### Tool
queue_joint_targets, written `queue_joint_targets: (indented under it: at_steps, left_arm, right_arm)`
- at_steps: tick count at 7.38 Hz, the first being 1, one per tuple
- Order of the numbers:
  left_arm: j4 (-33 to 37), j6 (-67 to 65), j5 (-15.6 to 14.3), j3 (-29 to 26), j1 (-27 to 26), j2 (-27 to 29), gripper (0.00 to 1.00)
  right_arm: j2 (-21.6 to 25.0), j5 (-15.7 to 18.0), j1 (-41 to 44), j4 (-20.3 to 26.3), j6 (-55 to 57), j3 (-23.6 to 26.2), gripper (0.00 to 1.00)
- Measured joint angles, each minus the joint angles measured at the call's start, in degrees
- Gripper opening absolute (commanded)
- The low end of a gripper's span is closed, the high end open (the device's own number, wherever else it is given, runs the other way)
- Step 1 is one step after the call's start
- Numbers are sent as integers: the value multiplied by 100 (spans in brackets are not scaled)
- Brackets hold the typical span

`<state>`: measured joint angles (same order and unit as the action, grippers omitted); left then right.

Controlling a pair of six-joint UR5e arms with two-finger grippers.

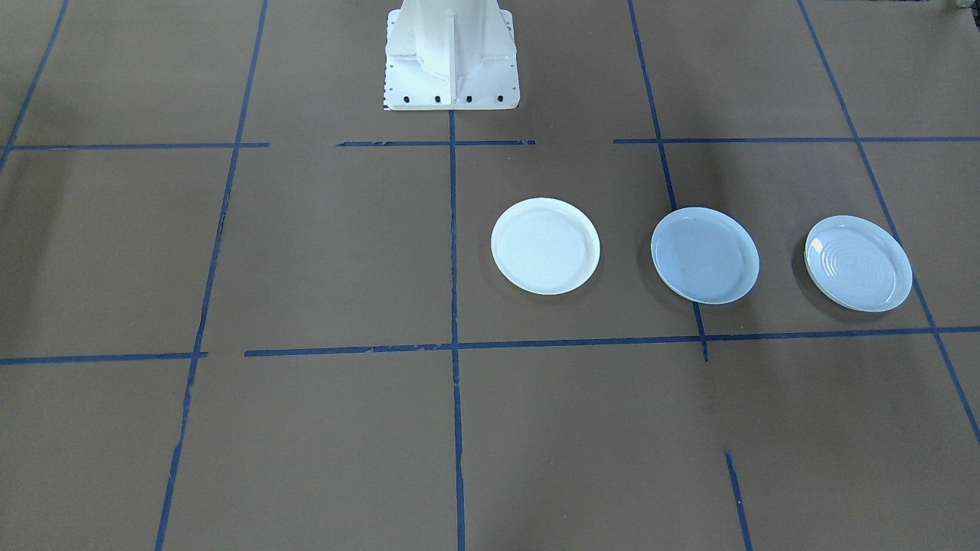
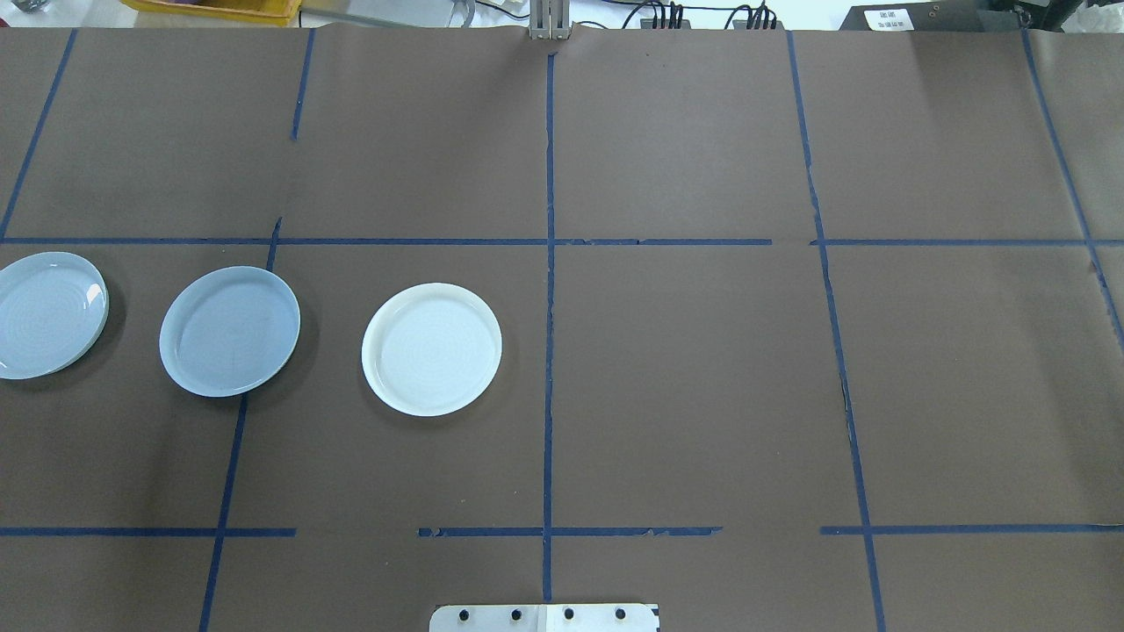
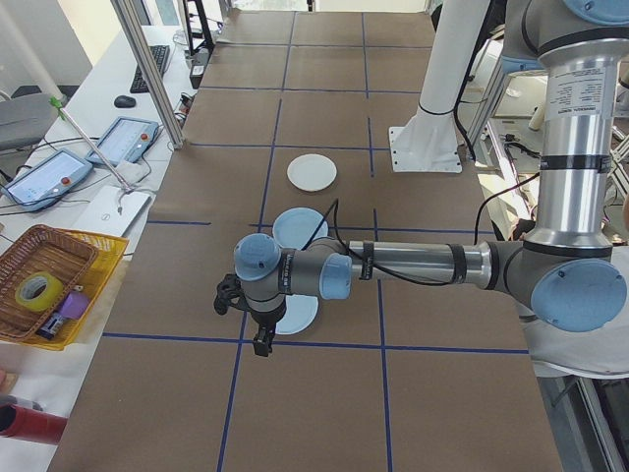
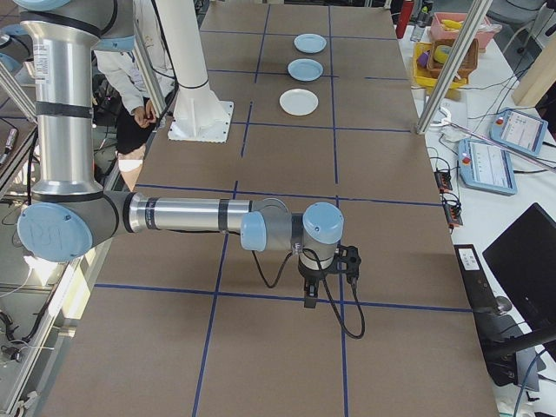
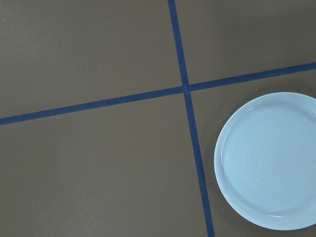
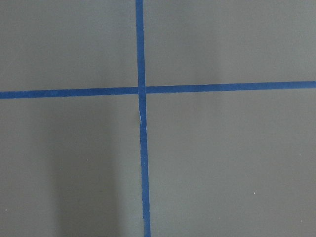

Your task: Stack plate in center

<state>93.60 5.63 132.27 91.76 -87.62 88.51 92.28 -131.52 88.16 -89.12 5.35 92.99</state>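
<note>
Three plates lie in a row on the brown table. The center one is the smooth blue-grey plate [image 1: 704, 255] [image 2: 230, 331]. Beside it lie a bright white plate [image 1: 545, 246] [image 2: 431, 348] and a pale plate with ring grooves [image 1: 857, 262] [image 2: 48, 314]. The left wrist view shows the ringed plate [image 5: 269, 160] at its lower right. My left gripper [image 3: 261, 342] hangs above the table beside the ringed plate [image 3: 300, 315], and only the exterior left view shows it. My right gripper [image 4: 309, 300] hangs far from the plates over bare table. I cannot tell whether either gripper is open or shut.
The white robot pedestal [image 1: 452, 57] stands at the table's middle edge. Blue tape lines [image 2: 549, 307] divide the table into squares. Off the table are a yellow tray with a basket [image 3: 49, 285], tablets [image 3: 123, 141] and a metal post [image 3: 147, 69]. A person [image 4: 130, 95] sits behind the pedestal.
</note>
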Motion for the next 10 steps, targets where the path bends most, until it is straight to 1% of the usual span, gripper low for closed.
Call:
queue_joint_targets:
  at_steps: [5,6,7,8,10]
  left_arm:
    - [6,7,-7,-15,6,11,100]
    - [104,-67,-6,-59,39,17,100]
    - [470,-384,-3,-221,149,17,100]
    - [1177,-1029,1,-527,375,18,100]
    - [2851,-2458,7,-1263,963,20,100]
  right_arm:
    - [0,-1,0,0,0,0,100]
    - [0,-3,0,0,-4,0,100]
    - [0,-4,0,0,-6,0,100]
    - [0,-4,0,0,-7,0,100]
    - [0,1,0,0,-7,0,100]
